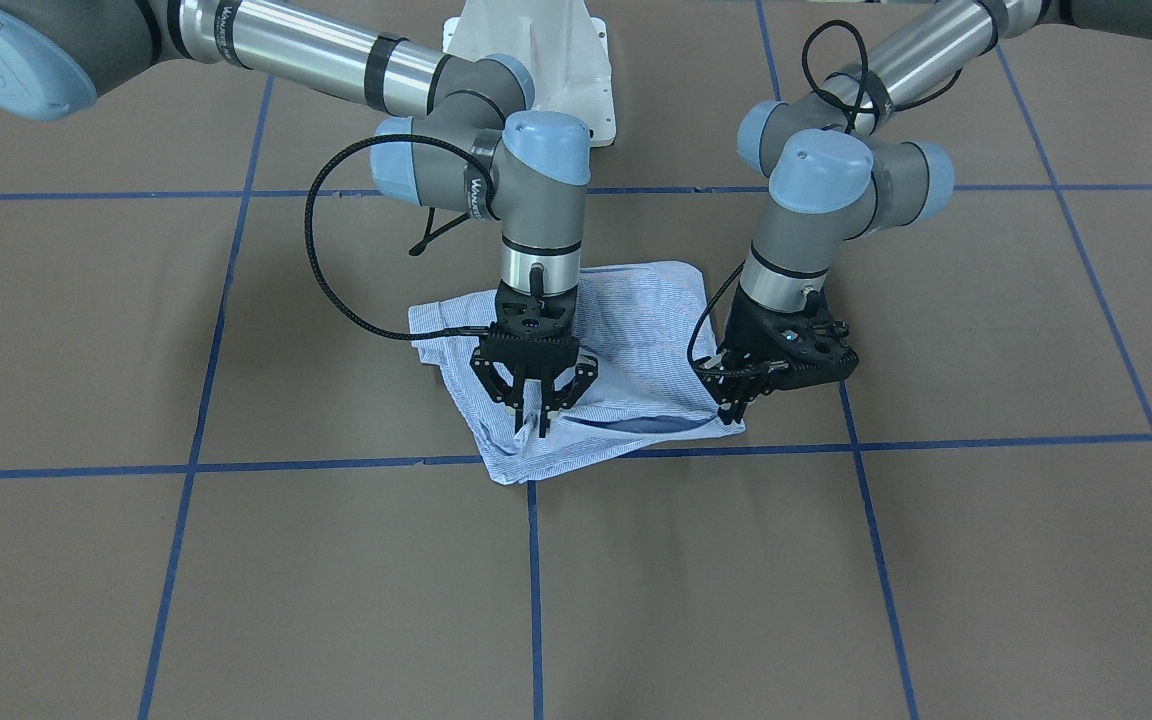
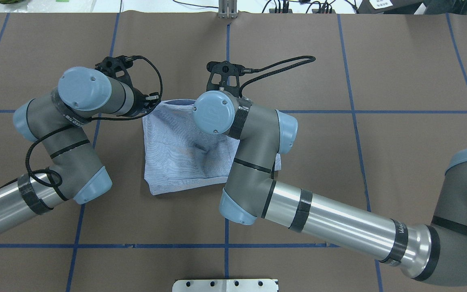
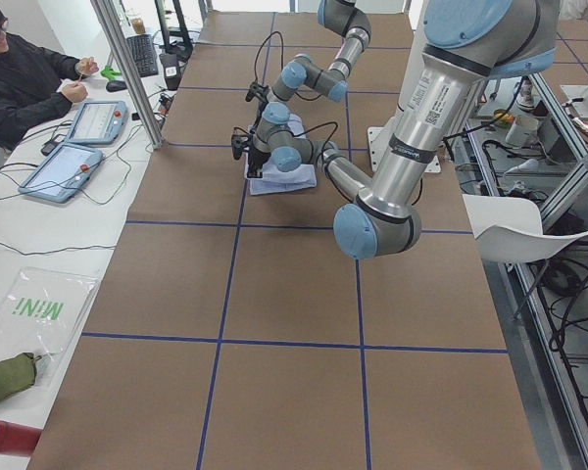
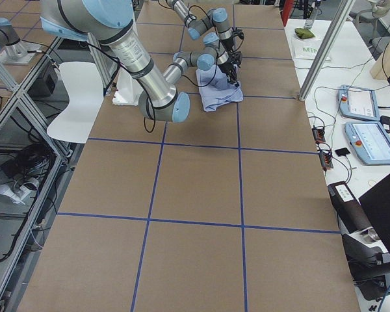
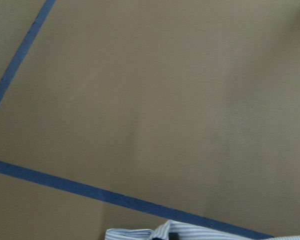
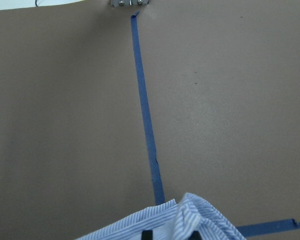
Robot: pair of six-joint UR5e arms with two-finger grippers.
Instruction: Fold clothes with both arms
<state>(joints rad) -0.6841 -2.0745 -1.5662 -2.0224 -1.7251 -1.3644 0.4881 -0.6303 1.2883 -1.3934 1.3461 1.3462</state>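
A robotics lab. The left arm (image 2: 71,158) and right arm (image 2: 339,225) reach over a broad surface (image 3: 274,294) papered brown and gridded with blue tape (image 3: 230,264). Beside it runs a white bench (image 3: 39,245) with control tablets (image 3: 61,168), loose cables (image 4: 318,104) and a seated person (image 3: 20,78); a metal frame post (image 3: 127,69) and a white chair (image 3: 510,230) stand nearby.

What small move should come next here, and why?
Probably open both grippers and draw them away, leaving the fold laid over the shirt. The right gripper and left gripper each seem shut on its far edge, where the top layer gapes.
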